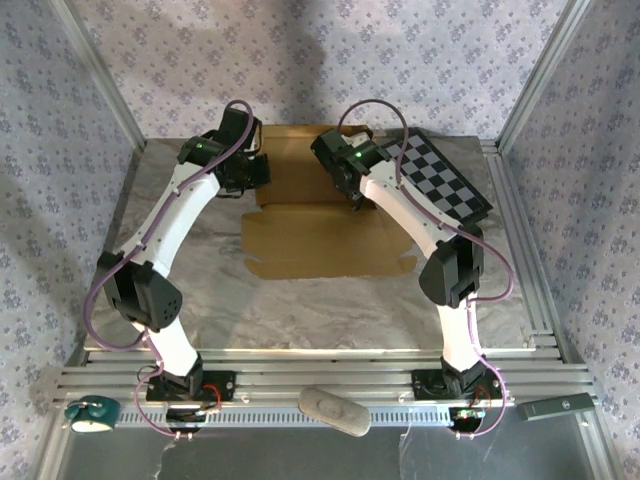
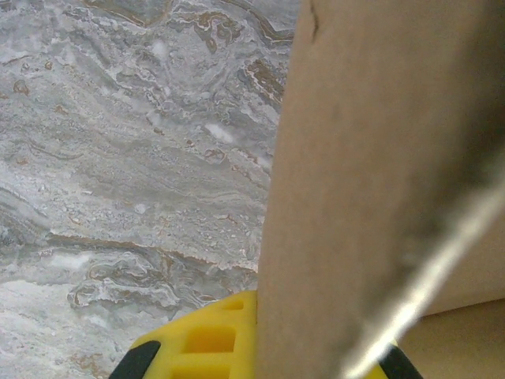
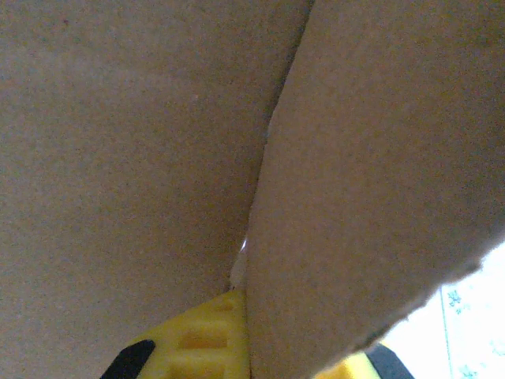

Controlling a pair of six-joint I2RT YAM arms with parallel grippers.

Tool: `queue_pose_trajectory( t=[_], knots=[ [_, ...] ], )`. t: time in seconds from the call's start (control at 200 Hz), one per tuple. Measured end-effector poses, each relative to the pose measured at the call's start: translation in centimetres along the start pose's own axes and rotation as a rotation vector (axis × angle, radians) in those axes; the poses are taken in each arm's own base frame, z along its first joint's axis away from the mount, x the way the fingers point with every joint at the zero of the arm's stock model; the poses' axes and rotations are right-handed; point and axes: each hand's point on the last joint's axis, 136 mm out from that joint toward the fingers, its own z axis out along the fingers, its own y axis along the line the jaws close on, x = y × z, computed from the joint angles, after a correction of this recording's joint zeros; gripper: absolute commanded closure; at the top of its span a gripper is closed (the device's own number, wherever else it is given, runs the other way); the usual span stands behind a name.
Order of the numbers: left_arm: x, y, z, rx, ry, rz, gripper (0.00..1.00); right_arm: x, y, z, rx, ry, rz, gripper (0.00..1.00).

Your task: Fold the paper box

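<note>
Near edge: both arm bases are sitting on the slotted rail (image 1: 330, 375), with a pale oblong object (image 1: 333, 410) lying just in front of it between them.

Beyond that, the marbled desk (image 1: 300, 320) is carrying the paper box (image 1: 320, 245). It is sitting mid-frame and running toward the upper middle. Its near half is lying flat with the tabs splayed out. Its far half is passing under the two wrists.

Further in, both arms are reaching over that far half. The left tool (image 1: 250, 175) is working the left side flap and the right tool (image 1: 347, 188) the right one. Both are narrowed right down, each apparently pinching cardboard. In either wrist view a tan flap is rising between the yellow pads (image 2: 205, 347), tilted rather than square.

My reading: the side walls are being lifted, early in the fold, and nothing is locking yet. The next move is calling for the right tool to open and let go while the left keeps its hold, without dragging the sheet.

Farthest, upper right: the checkerboard panel (image 1: 445, 178) is lying just beside the box, out of the work.
</note>
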Motion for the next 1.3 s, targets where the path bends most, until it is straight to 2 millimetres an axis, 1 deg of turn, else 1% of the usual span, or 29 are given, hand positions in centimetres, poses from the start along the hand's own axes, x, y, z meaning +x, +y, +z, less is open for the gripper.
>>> queue_pose_trajectory(
  t=[0.08, 0.16, 0.245, 0.3, 0.395, 0.54, 0.69, 0.735, 0.8, 0.905, 1.009, 1.089, 1.249, 1.299],
  knots=[
    [0.0, 0.0, 0.0, -0.001, 0.0, 0.0, 1.0, 0.0, 0.1, 0.0, -0.009, 0.003, 0.001, 1.0],
    [0.1, 0.1, 0.0, -0.003, 0.002, 0.0, 1.0, 0.1, 0.4, 0.2, -0.041, 0.015, 0.013, 0.74],
    [0.1, 0.2, 0.0, -0.007, 0.004, -0.001, 1.0, 0.0, 0.0, 0.3, -0.074, 0.028, 0.03, 0.56],
    [0.1, 0.2, 0.0, -0.007, 0.003, -0.001, 1.0, -0.2, -0.4, 0.2, -0.107, 0.031, 0.04, 0.46],
    [0.1, 0.2, 0.0, -0.007, 0.003, -0.001, 1.0, -1.0, -1.1, -0.8, -0.189, 0.017, 0.103, 0.38],
    [0.1, 0.2, 0.0, -0.008, 0.003, 0.007, 1.0, -3.0, -3.0, -3.7, -0.34, -0.041, 0.227, 0.35],
    [0.0, 0.3, 0.0, -0.008, 0.003, 0.01, 1.0, -4.6, -5.3, -6.4, -0.436, -0.111, 0.329, 0.36],
    [0.0, 0.3, 0.0, -0.008, 0.003, 0.011, 1.0, -4.9, -5.8, -6.8, -0.45, -0.128, 0.345, 0.38],
    [0.0, 0.3, 0.0, -0.008, 0.003, 0.015, 1.0, -4.9, -6.5, -7.0, -0.459, -0.14, 0.361, 0.38],
    [0.1, 0.3, 0.1, -0.01, 0.007, 0.026, 1.0, -4.8, -6.8, -6.6, -0.472, -0.152, 0.359, 0.38],
    [0.4, 0.6, 0.5, -0.022, 0.029, 0.048, 1.0, -5.0, -6.4, -6.0, -0.492, -0.192, 0.287, 0.38],
    [0.6, 0.7, 1.0, -0.03, 0.05, 0.075, 1.0, -5.5, -5.7, -5.9, -0.513, -0.246, 0.175, 0.37],
    [1.5, 1.0, 2.0, -0.047, 0.102, 0.133, 1.0, -6.7, -4.0, -6.9, -0.572, -0.373, -0.086, 0.31],
    [1.7, 1.0, 2.1, -0.047, 0.114, 0.145, 1.0, -6.8, -3.1, -7.2, -0.597, -0.405, -0.174, 0.3]
  ],
)
